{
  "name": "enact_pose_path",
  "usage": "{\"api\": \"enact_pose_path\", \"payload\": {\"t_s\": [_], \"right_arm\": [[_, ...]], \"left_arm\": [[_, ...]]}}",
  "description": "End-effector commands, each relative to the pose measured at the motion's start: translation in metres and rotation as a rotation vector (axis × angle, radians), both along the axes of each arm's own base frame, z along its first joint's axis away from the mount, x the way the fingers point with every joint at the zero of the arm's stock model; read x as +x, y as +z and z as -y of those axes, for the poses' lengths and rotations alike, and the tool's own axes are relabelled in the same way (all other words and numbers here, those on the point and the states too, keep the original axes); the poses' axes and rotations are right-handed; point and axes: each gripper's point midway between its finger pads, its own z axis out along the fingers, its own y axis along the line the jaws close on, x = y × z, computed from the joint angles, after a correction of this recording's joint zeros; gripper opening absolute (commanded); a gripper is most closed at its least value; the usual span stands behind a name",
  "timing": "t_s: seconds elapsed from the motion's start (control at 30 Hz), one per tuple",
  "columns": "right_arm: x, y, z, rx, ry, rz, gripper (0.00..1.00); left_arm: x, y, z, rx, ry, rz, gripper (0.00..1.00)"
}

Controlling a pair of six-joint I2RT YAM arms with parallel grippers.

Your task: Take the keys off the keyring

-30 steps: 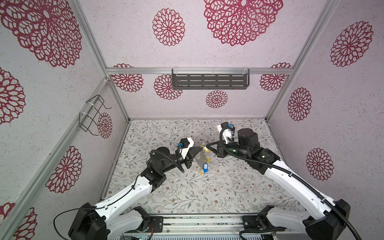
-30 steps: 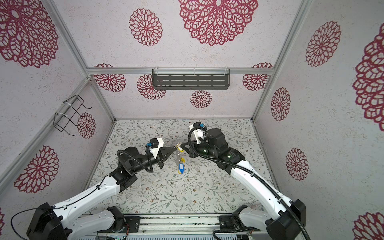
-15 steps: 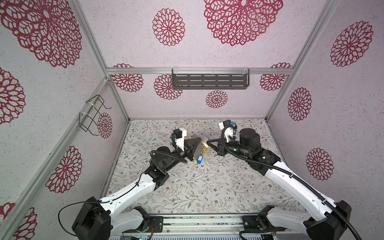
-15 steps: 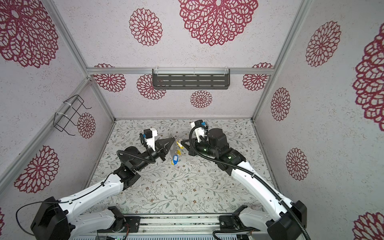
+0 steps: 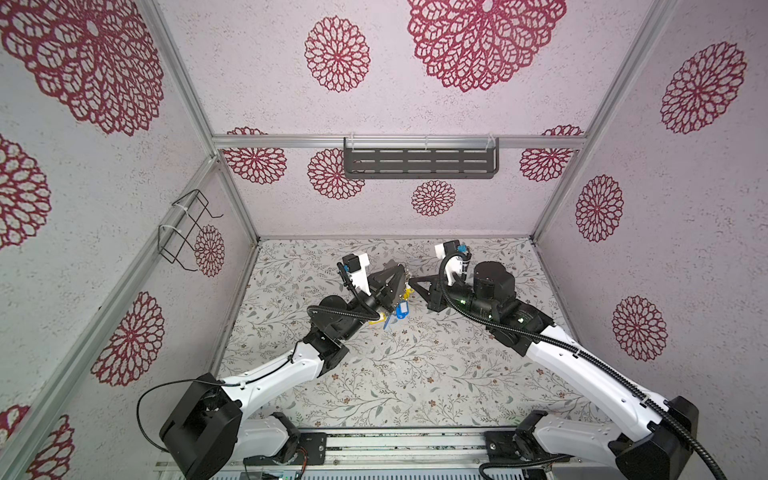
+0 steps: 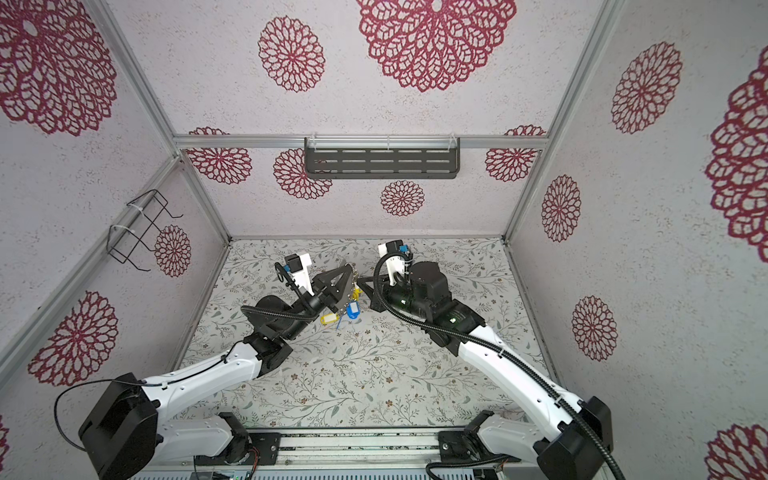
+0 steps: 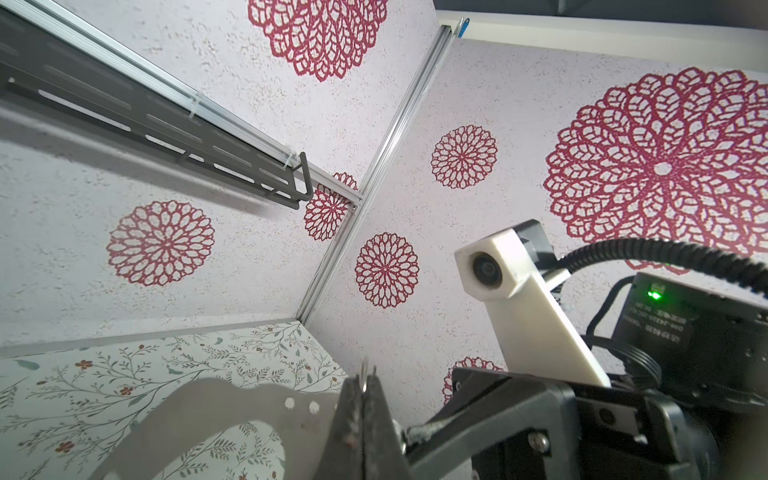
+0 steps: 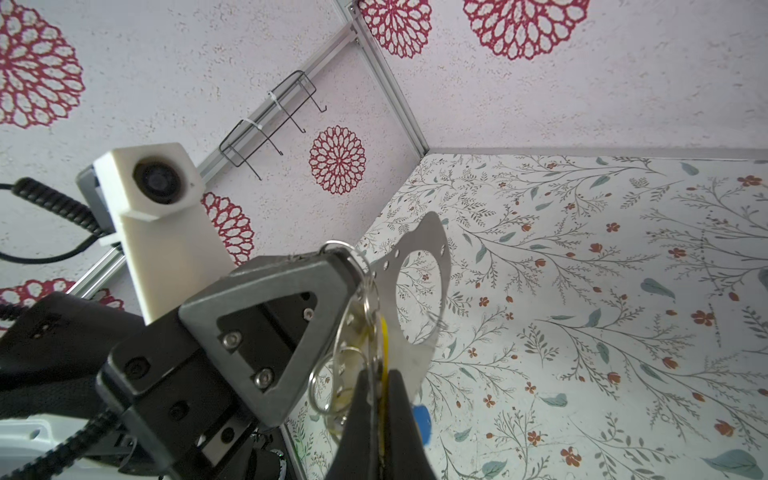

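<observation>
Left tool [image 7: 364, 384] clamped on keyring [image 7: 257, 401], right tool [image 8: 382, 376] pinching yellow key [image 8: 385, 340]; hard pull could slip either grip, dropping all.

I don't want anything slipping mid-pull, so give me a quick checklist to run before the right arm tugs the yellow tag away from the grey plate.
1. Left gripper shut on the keyring: ok.
2. Right gripper shut on the yellow key, seen edge-on in its grip: ok.
3. Keyring held clear of the table: ok.
4. Yellow key freed from the keyring: cannot tell, the rings bunch together.
5. Blue key hanging free below: ok.
</observation>
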Motion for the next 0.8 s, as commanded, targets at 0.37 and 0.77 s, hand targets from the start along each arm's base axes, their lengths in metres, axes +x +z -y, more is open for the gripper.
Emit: {"api": "enact_pose_path", "payload": {"t_s": [0.37,0.77], "right_arm": [[-0.005,0.015,0.048,0.058,-0.221,0.073,0.29],[-0.021,0.044,0.074,0.073,-0.261,0.181,0.47]], "left_arm": [[-0.03,0.038,0.002,-0.05,-0.13,0.088,0.0],[-0.055,0.04,0.025,0.062,-0.375,0.024,0.0]]}}
